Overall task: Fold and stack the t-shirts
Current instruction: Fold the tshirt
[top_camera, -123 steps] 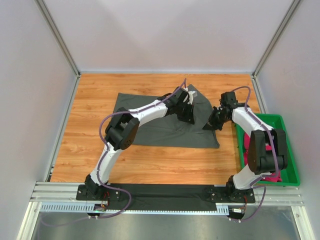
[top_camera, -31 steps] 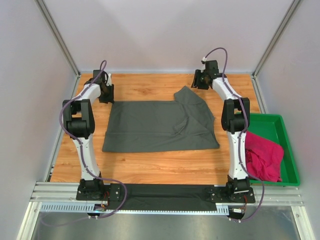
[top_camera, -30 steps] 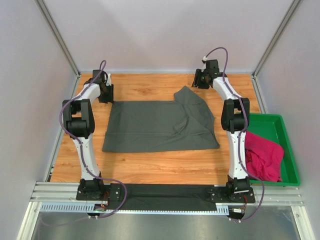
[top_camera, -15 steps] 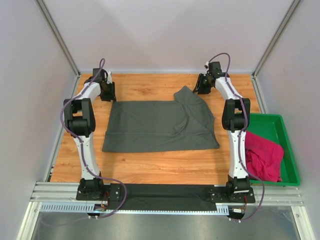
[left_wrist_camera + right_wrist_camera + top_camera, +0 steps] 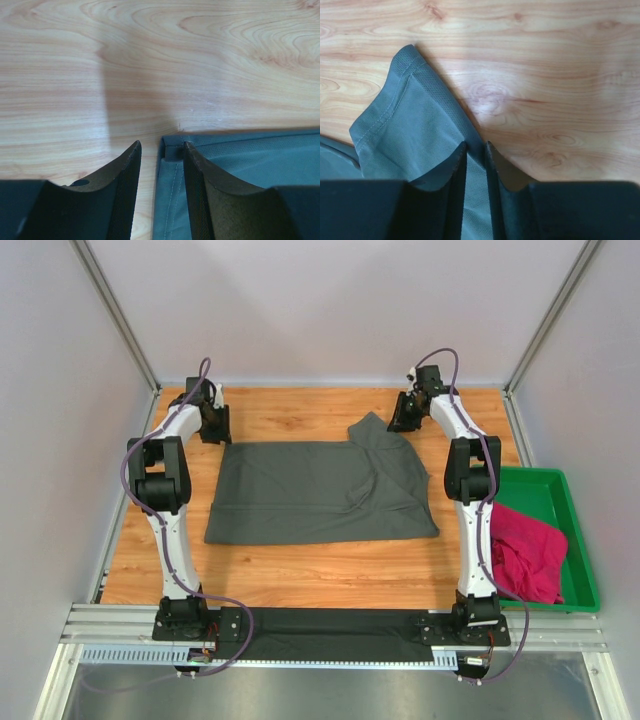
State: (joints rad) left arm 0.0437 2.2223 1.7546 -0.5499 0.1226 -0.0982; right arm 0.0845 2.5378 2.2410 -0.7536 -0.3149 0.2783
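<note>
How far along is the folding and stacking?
Done: the dark charcoal grey cloth t-shirt lies partly folded. In hand: left gripper open astride its far-left corner; right gripper narrow around its far-right edge, grip unclear. Left: folding it further, then the magenta-pink t-shirt in the green plastic tray.

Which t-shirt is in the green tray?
The magenta-pink t-shirt, bunched in the green tray; the dark grey t-shirt lies partly folded on the table.
</note>
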